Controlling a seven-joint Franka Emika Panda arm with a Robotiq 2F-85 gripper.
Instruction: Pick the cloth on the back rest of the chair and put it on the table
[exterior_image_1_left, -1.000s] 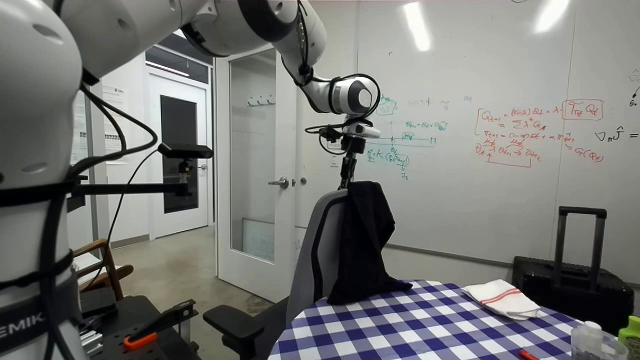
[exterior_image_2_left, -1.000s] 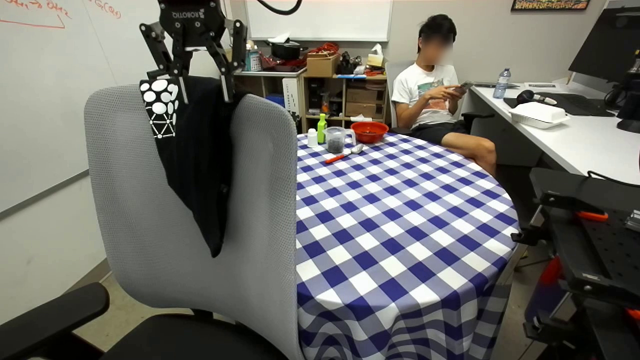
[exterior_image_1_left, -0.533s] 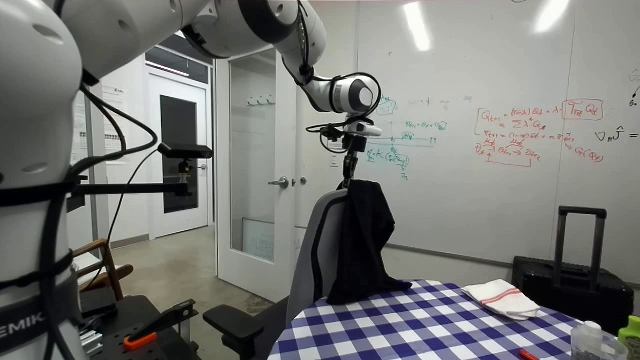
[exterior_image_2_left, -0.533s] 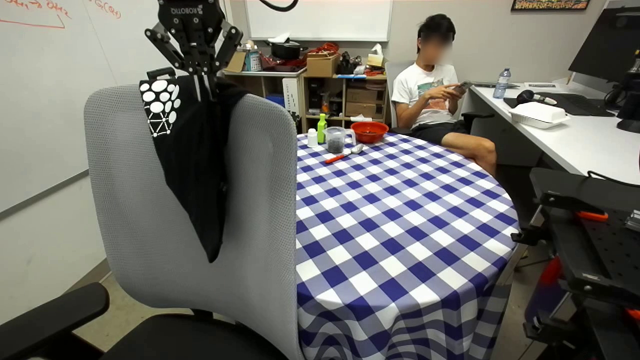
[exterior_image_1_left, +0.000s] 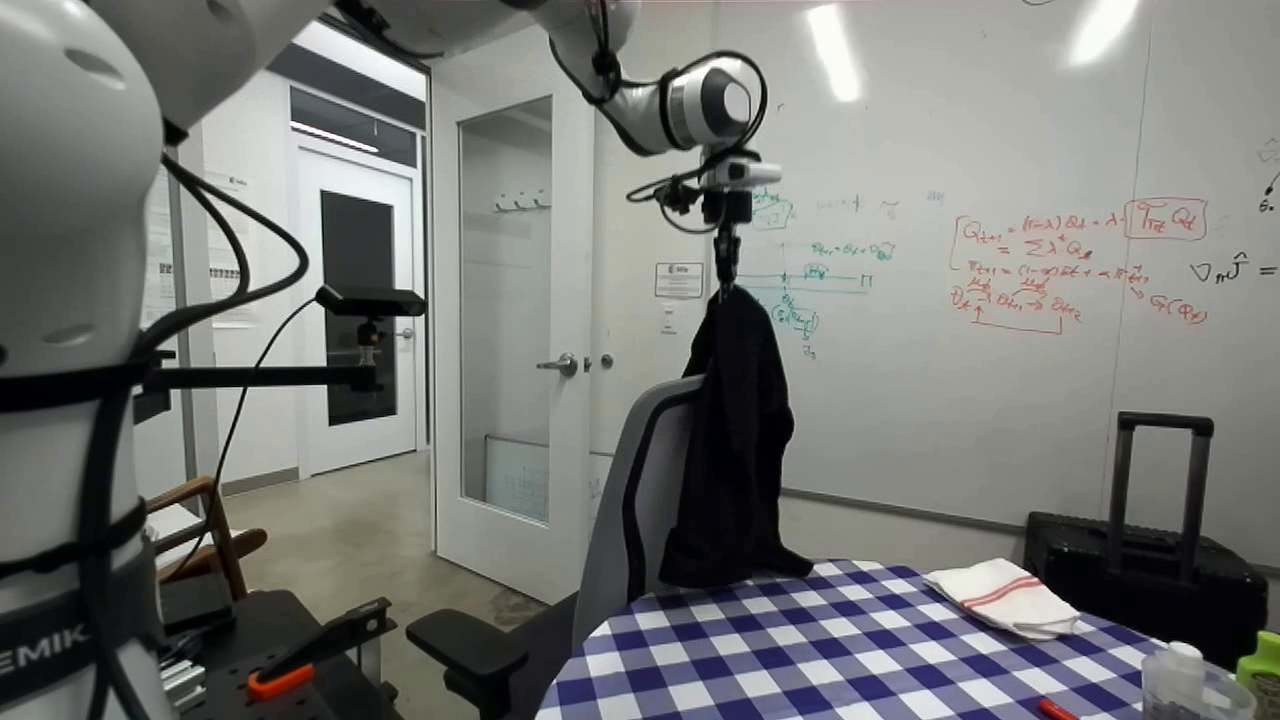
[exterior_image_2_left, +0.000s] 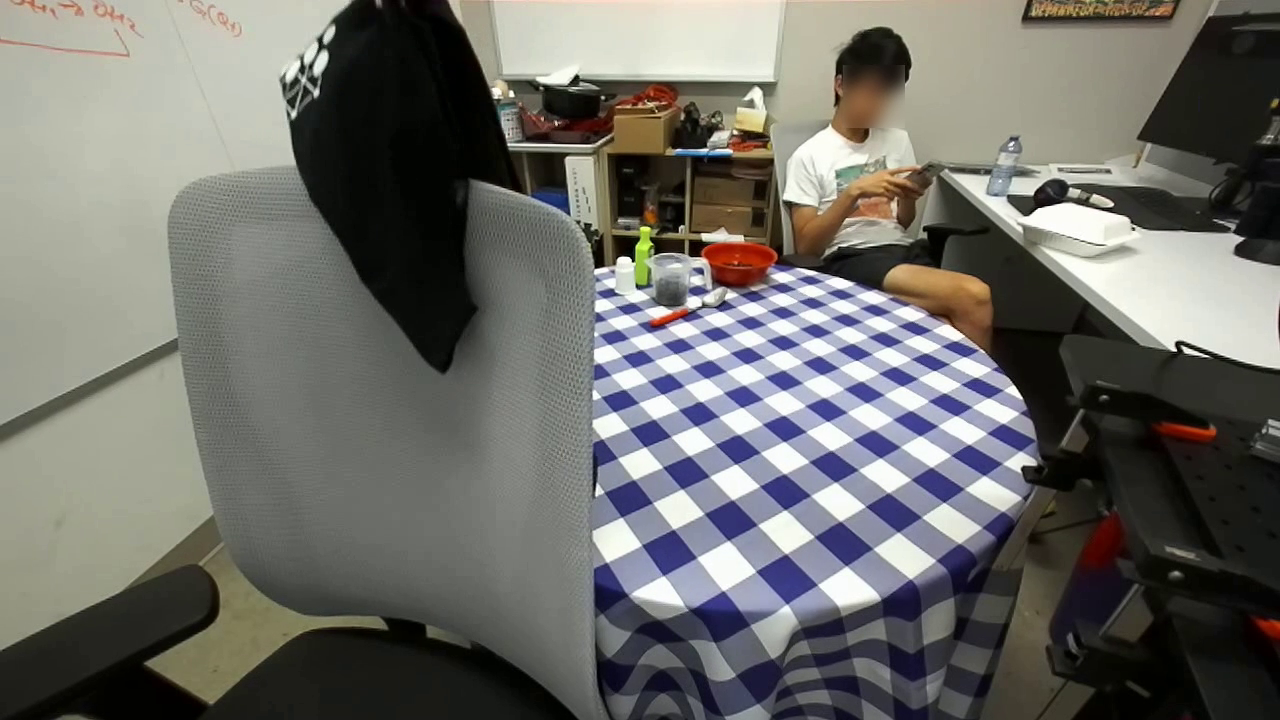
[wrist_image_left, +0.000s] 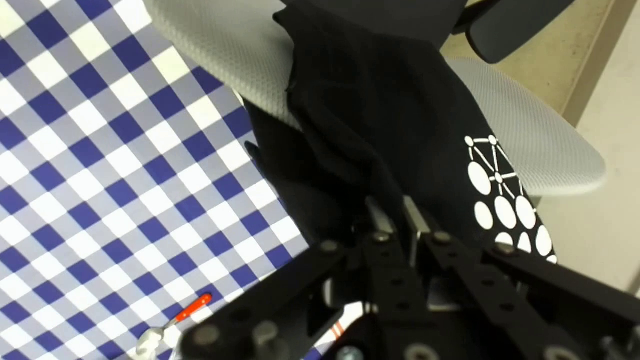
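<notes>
Black cloth (exterior_image_1_left: 735, 440) hangs directly below the fingers (wrist_image_left: 416, 216), its top gathered to a peak between them; the gripper (wrist_image_left: 390, 205) is clamped on this fabric. Beneath the fingers, the cloth straddles the top edge of the grey back rest (exterior_image_2_left: 380, 490), one portion falling on each side. The table (exterior_image_1_left: 800, 650), covered in a blue-and-white check, lies below the fingers; contact between it and the cloth's lower edge cannot be determined. A red-handled spoon (wrist_image_left: 194, 307) and a folded white towel (exterior_image_1_left: 1000, 600) rest on the table, both lower than the fingers and well apart from them.
</notes>
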